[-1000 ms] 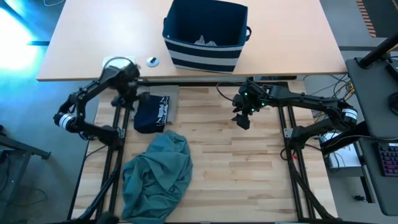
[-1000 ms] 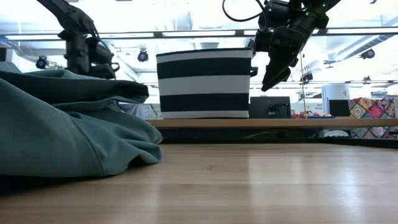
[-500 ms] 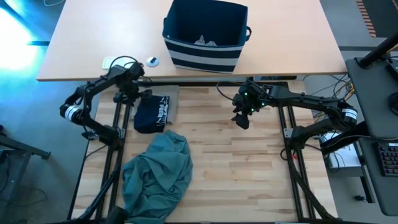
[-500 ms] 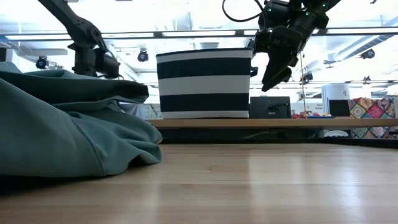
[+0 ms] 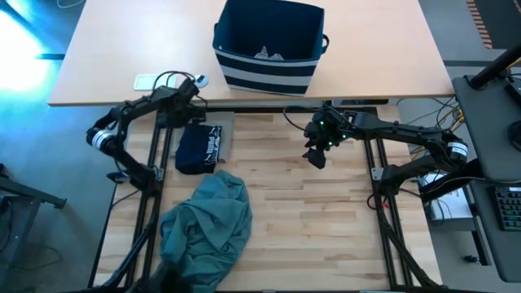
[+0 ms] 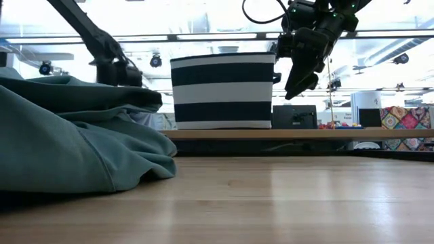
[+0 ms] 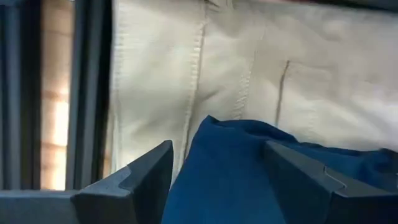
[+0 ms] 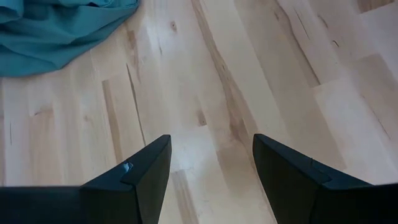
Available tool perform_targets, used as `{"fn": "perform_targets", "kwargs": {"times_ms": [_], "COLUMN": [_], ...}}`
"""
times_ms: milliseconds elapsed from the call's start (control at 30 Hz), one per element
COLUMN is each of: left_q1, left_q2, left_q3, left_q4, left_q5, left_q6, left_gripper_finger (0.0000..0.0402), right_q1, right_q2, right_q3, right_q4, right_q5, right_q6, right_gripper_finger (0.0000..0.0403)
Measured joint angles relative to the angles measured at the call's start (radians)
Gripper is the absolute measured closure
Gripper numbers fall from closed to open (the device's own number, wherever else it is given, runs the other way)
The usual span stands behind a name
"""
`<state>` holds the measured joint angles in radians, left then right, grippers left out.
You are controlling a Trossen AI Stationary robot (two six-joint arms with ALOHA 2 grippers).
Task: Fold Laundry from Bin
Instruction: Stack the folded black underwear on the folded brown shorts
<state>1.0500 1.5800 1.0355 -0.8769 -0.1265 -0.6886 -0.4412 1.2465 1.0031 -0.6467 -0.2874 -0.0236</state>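
Pale wood planks (image 5: 293, 212) form the worktable from above; the striped navy bin (image 5: 269, 45) sits on the tan table behind, grey pieces (image 5: 269, 55) inside. The left gripper (image 5: 189, 104) hovers over the navy garment (image 5: 198, 149) lying on the beige one (image 5: 225, 134); the teal-green garment (image 5: 203, 228) is heaped nearer. The right gripper (image 5: 317, 155) hangs over bare planks. Low view: teal cloth (image 6: 68, 135) fills the left. Left wrist: fingers (image 7: 146, 177) apart above navy cloth (image 7: 249, 168). Right wrist: fingers (image 8: 146, 171) apart, empty.
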Motion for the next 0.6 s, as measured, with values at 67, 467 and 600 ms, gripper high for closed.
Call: {"fn": "perform_targets", "kwargs": {"times_ms": [67,467,600], "left_q1": [-0.001,-0.004,-0.007], "left_q2": [0.043,0.156,0.133], "left_q3": [0.014,0.072,0.098], "left_q4": [0.003,-0.019,-0.037], "left_q5": [0.014,0.033,0.031], "left_q6": [0.013,0.069,0.095], "left_gripper_finger": [0.017,0.0225,0.0325], "right_q1": [0.0,0.002,0.002], "right_q2": [0.0,0.0,0.0], "right_q3": [0.0,0.0,0.0], "right_q4": [0.0,-0.025,-0.024], "right_q5": [0.0,0.0,0.0], "right_q6": [0.008,0.025,0.013], "right_gripper_finger": [0.0184,0.0184,0.0184]}}
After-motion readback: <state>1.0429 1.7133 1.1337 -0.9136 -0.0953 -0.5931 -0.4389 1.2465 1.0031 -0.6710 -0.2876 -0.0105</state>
